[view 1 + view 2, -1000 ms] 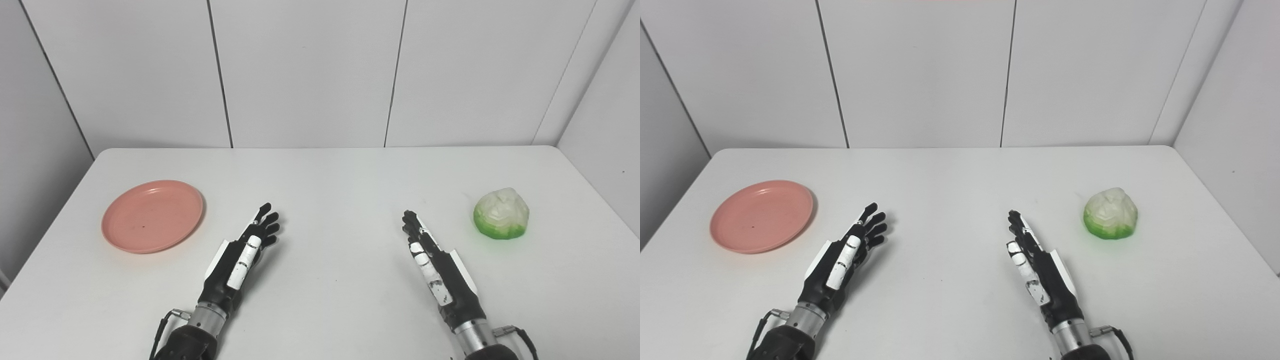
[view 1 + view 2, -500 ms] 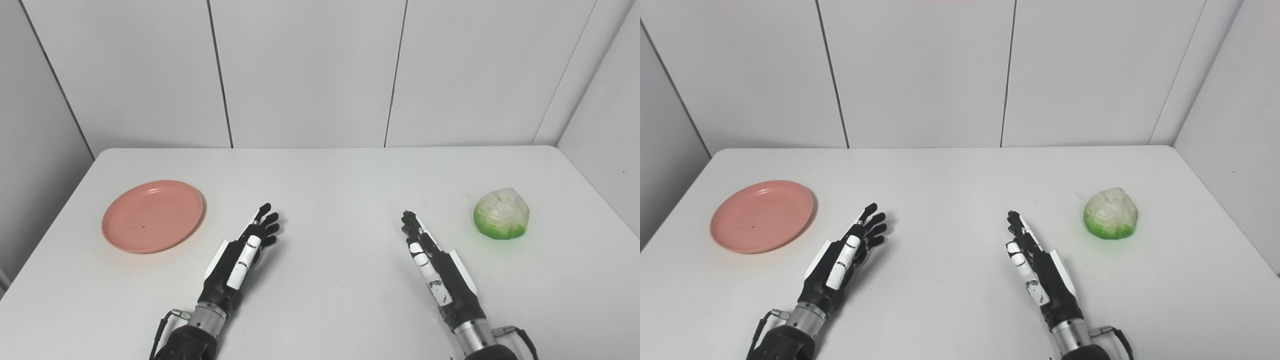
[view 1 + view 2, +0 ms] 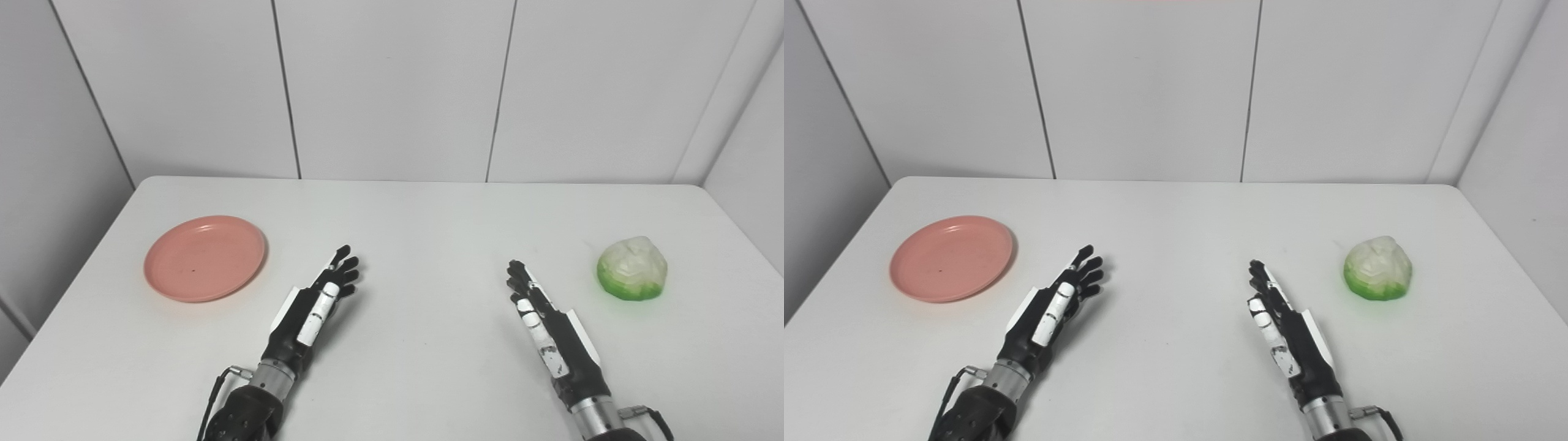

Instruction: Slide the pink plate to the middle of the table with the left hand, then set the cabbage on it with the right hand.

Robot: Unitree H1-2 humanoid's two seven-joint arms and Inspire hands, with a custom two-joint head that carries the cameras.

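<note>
A white table (image 3: 429, 208) with rounded corners fills the lower part of the scene, its matte top evenly lit with only soft shadows. Behind it stands a back wall (image 3: 392, 86) of pale grey panels divided by thin dark vertical seams. Matching side walls (image 3: 821, 184) angle in at left and right, closing around the table.

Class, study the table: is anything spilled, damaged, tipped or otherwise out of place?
Nothing stands out. The pink plate lies flat and empty on the table's left side, the cabbage sits whole on the right. Left hand and right hand are open between them, touching neither.
</note>
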